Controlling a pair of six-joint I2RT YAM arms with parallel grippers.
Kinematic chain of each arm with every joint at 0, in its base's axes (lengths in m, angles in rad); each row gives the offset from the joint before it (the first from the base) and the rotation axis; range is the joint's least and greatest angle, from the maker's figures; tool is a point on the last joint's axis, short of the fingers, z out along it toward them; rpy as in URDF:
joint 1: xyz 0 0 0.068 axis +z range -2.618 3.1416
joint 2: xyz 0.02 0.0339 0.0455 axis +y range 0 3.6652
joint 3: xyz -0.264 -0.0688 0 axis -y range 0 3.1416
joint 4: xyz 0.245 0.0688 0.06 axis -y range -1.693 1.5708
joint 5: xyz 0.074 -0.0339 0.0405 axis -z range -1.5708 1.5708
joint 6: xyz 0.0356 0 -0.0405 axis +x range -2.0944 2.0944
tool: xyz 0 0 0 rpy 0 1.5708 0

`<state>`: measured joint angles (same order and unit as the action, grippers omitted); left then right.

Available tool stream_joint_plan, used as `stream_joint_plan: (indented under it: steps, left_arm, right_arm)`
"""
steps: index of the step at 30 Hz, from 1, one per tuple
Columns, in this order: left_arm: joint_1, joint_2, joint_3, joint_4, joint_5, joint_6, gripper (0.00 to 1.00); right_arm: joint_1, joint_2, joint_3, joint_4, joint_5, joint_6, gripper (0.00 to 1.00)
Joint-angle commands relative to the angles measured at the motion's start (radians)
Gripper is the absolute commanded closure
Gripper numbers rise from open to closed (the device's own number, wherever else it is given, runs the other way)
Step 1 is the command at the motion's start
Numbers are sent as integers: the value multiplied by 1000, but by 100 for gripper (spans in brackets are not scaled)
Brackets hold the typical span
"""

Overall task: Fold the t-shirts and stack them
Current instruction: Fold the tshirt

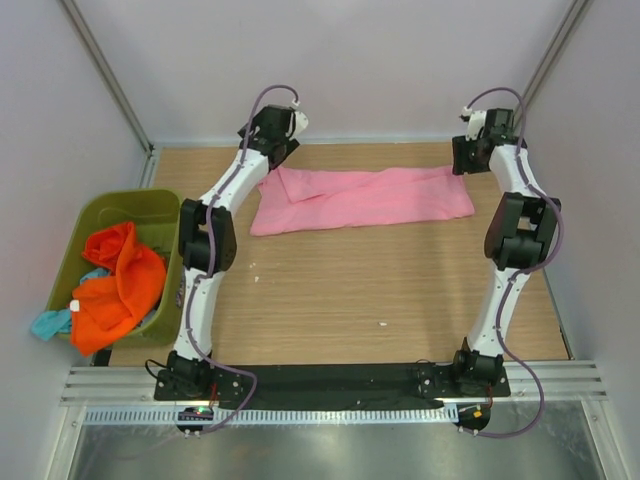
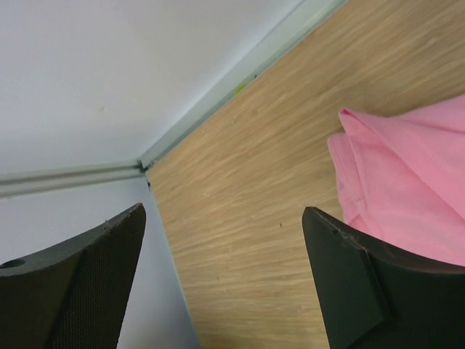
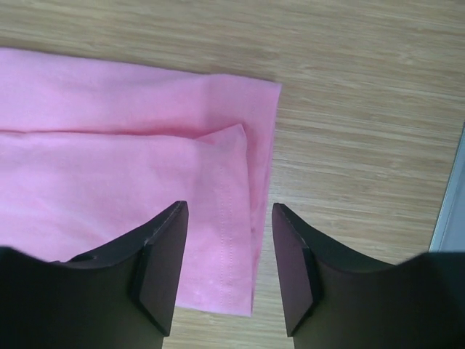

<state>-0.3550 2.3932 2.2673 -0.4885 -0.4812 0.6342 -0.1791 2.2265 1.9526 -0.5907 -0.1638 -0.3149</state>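
A pink t-shirt [image 1: 360, 198], folded into a long strip, lies flat across the far part of the table. My left gripper [image 1: 272, 146] hovers at its far-left end, open and empty; in the left wrist view the shirt's corner [image 2: 407, 174] lies beside my right finger and bare wood sits between the fingers [image 2: 225, 240]. My right gripper [image 1: 464, 152] hovers over the shirt's right end, open; in the right wrist view the hemmed edge [image 3: 232, 247] lies below the gap between my fingers [image 3: 227, 269]. Orange shirts [image 1: 120, 285] and a teal one [image 1: 48, 322] fill the green bin.
The olive-green bin [image 1: 160, 205] stands at the table's left edge. White walls close the back and sides, with metal frame posts in the far corners. A black strip and metal rails run along the near edge by the arm bases.
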Motion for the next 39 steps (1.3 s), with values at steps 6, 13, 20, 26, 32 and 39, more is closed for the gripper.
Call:
stream_joint_plan:
  steps: [6, 13, 20, 26, 32, 39]
  left_arm:
    - [-100, -367, -365, 32, 2, -166, 10]
    - [-124, -264, -255, -399, 252, -369, 16]
    - [-105, -168, -160, -464, 366, -380, 20]
    - [-91, -48, -40, -515, 420, -390, 24]
    - [-85, 15, 23, -492, 424, -403, 25]
    - [-65, 73, 67, -452, 424, -410, 36]
  right_arm:
    - [32, -188, -89, 20, -83, 82, 42]
    - [64, -122, -107, -21, -160, 92, 42]
    - [84, -64, -115, -17, -138, 82, 42]
    - [84, -44, -133, -9, -128, 69, 42]
    - [84, -19, -135, 5, -114, 65, 42]
    - [86, -8, -136, 14, -105, 60, 42]
